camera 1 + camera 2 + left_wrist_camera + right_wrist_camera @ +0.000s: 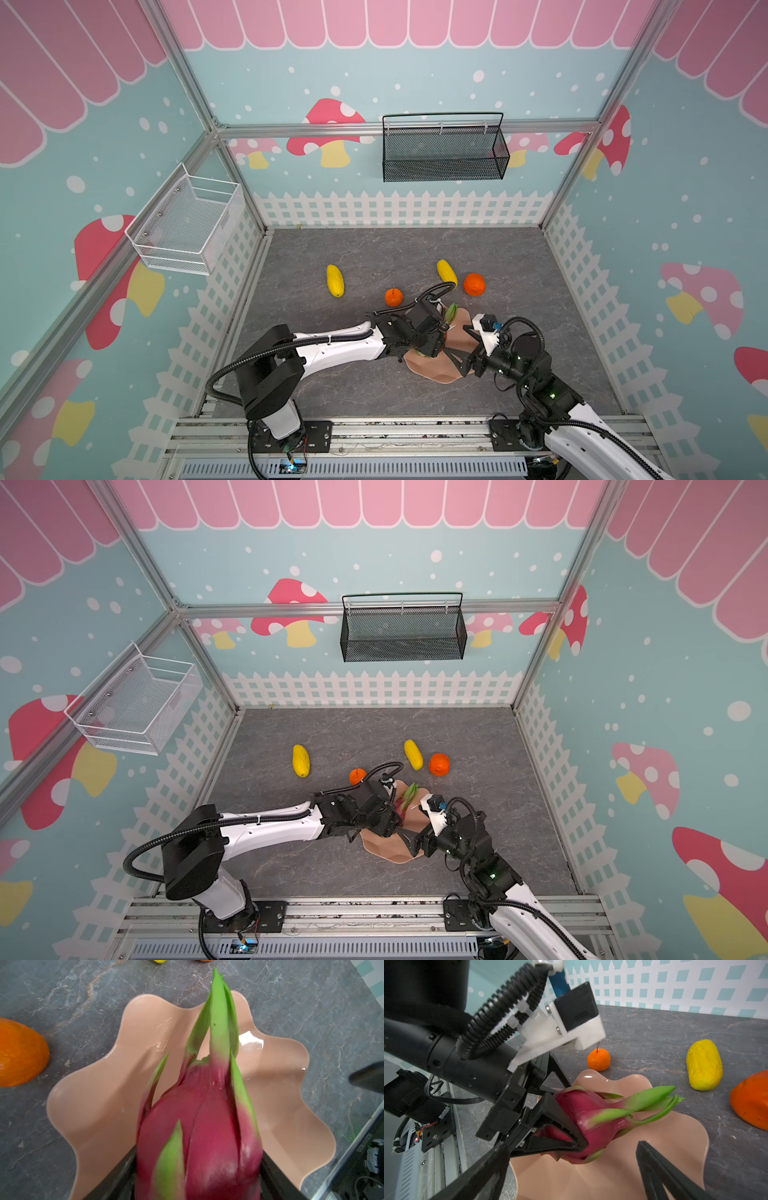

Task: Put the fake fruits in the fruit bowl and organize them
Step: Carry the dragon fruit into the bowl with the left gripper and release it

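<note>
Mangoes (335, 281) (446, 272) two, oranges (393, 297) (474, 284) two, dragon fruit (207, 1136) one

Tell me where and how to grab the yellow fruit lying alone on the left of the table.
Grip the yellow fruit across its narrow middle, coming straight down from above. It lies flat on the table, long axis pointing roughly away from the robot, so closing on its two long sides probably gives the steadiest hold. Nothing lies close beside it.
</note>
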`<state>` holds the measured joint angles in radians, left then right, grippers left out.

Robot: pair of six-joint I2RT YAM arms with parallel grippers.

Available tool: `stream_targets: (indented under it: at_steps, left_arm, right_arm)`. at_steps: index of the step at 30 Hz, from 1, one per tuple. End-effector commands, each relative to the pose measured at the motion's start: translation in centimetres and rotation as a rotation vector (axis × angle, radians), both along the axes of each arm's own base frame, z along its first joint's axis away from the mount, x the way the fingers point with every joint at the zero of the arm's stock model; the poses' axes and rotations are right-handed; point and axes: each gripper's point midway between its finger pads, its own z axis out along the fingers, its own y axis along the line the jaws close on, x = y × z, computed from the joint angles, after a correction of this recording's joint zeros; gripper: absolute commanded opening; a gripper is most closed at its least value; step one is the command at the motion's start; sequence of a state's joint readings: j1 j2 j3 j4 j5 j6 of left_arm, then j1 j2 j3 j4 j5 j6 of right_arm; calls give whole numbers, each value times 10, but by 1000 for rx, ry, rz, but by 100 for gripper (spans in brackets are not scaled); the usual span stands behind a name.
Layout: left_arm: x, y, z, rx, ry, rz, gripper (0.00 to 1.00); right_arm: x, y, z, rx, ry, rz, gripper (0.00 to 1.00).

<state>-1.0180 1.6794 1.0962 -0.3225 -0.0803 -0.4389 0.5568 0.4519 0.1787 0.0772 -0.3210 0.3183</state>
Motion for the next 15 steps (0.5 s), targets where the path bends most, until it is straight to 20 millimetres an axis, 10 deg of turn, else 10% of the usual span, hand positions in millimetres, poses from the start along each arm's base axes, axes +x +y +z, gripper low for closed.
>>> stream_targets:
  at_steps: [1, 15]
  left_arm:
    - [-4, -12, 1, -27, 21, -19, 65]
    - [-6, -14, -5, -17, 15, -33, 83]
  right_arm:
    - [2, -6, 1, 18, -17, -38, 98]
    - [1, -7, 4, 23, -32, -40, 98]
